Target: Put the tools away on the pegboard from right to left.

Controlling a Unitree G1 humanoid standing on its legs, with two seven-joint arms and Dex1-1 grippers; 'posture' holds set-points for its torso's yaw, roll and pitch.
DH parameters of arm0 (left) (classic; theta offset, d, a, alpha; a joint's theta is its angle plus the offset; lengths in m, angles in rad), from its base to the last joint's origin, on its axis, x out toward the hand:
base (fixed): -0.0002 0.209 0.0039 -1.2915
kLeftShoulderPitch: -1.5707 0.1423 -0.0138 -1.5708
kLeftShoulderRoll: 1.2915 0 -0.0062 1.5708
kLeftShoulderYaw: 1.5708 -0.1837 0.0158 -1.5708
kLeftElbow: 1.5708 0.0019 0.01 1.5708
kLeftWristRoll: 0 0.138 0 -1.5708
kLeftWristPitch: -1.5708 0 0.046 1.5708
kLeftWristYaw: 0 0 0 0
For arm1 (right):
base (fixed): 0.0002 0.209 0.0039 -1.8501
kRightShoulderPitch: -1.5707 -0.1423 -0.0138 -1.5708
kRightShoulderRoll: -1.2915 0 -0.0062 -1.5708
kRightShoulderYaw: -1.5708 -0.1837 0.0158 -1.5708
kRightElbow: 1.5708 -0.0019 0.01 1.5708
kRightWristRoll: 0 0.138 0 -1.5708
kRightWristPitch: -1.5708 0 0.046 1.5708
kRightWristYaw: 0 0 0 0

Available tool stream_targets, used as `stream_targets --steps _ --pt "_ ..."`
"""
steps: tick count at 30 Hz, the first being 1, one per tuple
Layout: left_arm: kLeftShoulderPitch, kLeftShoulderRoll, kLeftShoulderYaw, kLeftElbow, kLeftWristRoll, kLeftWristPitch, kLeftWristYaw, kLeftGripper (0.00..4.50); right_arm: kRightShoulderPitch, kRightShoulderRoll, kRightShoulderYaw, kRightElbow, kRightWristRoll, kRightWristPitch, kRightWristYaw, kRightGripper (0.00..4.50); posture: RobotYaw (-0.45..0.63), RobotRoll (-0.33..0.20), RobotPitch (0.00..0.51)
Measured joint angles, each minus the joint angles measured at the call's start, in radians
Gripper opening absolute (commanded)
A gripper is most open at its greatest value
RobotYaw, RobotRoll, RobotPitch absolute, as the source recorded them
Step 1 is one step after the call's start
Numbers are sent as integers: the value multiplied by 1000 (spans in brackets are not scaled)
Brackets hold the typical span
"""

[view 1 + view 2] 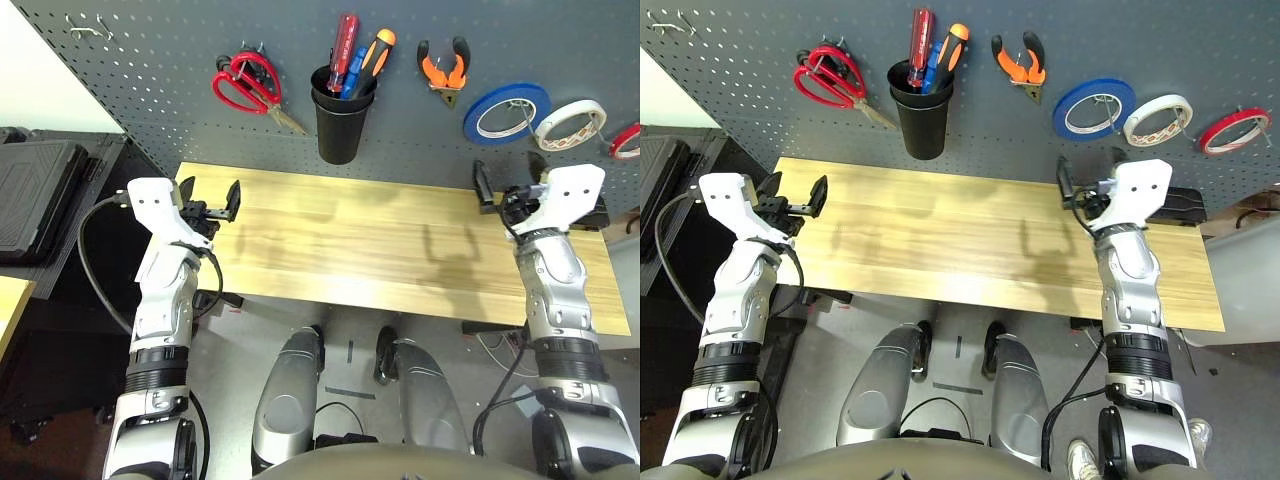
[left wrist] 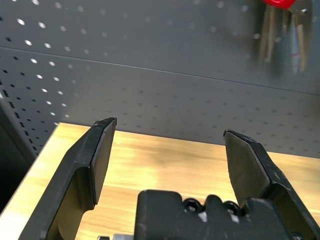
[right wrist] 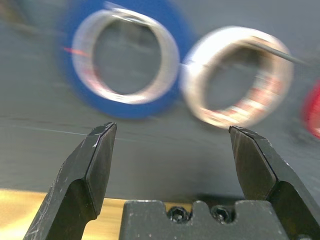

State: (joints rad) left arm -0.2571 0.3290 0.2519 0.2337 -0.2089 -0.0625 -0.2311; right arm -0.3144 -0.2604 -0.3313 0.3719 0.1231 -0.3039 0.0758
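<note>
Pegboard: the dark grey panel (image 1: pixel 420 130) stands behind the table, with its small holes, its hooks and the things hung on them.
Red tape: the thin red ring (image 1: pixel 1234 131) hangs on a hook at the right end of the row, just beside the white tape roll (image 1: pixel 1157 120).
Blue tape: the wide blue roll (image 1: pixel 1094 109) hangs to the left of the white one (the two sit very close together).
Pliers: the orange-and-black pair (image 1: pixel 1022 66) hangs between the blue roll and the black cup (image 1: pixel 922 122), handles up and jaws down.
Screwdriver: the red-handled one (image 1: pixel 921 47) stands in the cup, handle up, beside an orange-and-black handle (image 1: pixel 951 58) and a blue handle (image 1: pixel 932 68).
Scissors: the red-handled pair (image 1: pixel 828 77) hangs left of the cup, blades slanting down toward it (a black-handled pair (image 1: pixel 262 71) shows behind).
Left gripper: the claw (image 2: pixel 170 131) is wide open over the left part of the wooden table (image 1: pixel 960 230), with nothing between its fingers.
Right gripper: the claw (image 3: pixel 173 130) is wide open too and empty, near the pegboard below the blue and white rolls (it holds neither).
Table: its wooden top lies below the pegboard, lit pale yellow.
</note>
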Motion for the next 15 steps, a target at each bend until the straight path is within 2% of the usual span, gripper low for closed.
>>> stream_targets --steps 7,15 --pt "-4 17 56 137 3 -110 22 4465 -59 -61 -44 223 -23 -138 -103 4500 212 0 137" --pt "-23 29 73 186 4 -169 33 4465 -154 -85 -45 398 -23 -228 -153 4500 221 0 118"
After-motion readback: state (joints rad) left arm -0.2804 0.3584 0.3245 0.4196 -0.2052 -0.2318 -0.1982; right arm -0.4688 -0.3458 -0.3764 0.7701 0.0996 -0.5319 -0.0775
